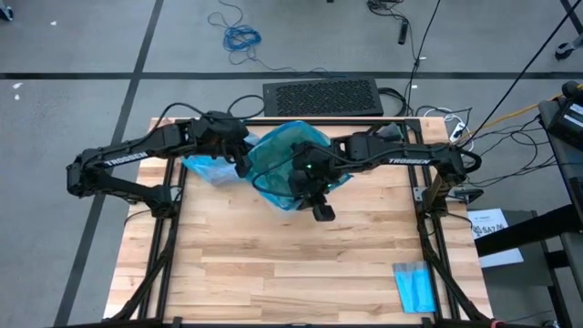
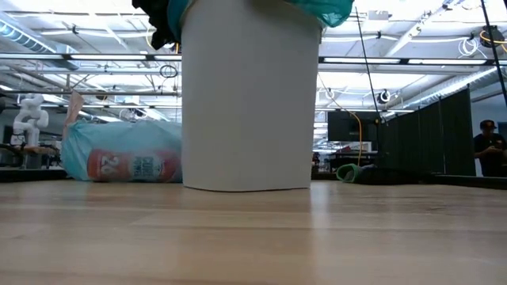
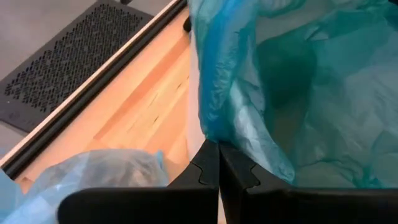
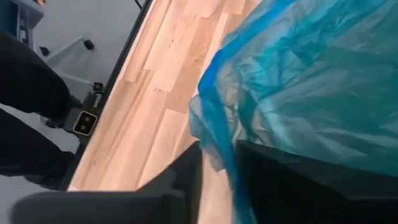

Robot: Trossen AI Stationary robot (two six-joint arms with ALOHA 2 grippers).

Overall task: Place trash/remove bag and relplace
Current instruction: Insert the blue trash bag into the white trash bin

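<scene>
Two sets of dark fingers work at the rim of a white bin (image 2: 247, 103) on the desk (image 1: 273, 264). The left fingers (image 3: 219, 163) are pressed together, tips touching, right at the edge of the plastic liner where it folds over the bin's rim; whether any film is pinched between them I cannot tell. Just past those tips the bag (image 3: 298, 87), thin, crinkly, blue-green, hangs down into the bin. On the outer side of the left fingers, on the desk, lies a pale blue plastic bundle (image 1: 208, 168), which from desk height shows a red-and-white printed label through the film. The right fingers (image 4: 217, 163) stand slightly apart, with a fold of the bag's edge hanging in the gap between them, not visibly clamped. Beyond them the liner bunches up over the bin's mouth. From above, both arms reach in from opposite sides and meet over the bin at the desk's far half. Well apart from the right fingers, near the desk's front corner, a small flat folded blue sheet (image 1: 415, 285) lies. A black perforated panel (image 1: 322, 97) sits on the floor behind the desk.
</scene>
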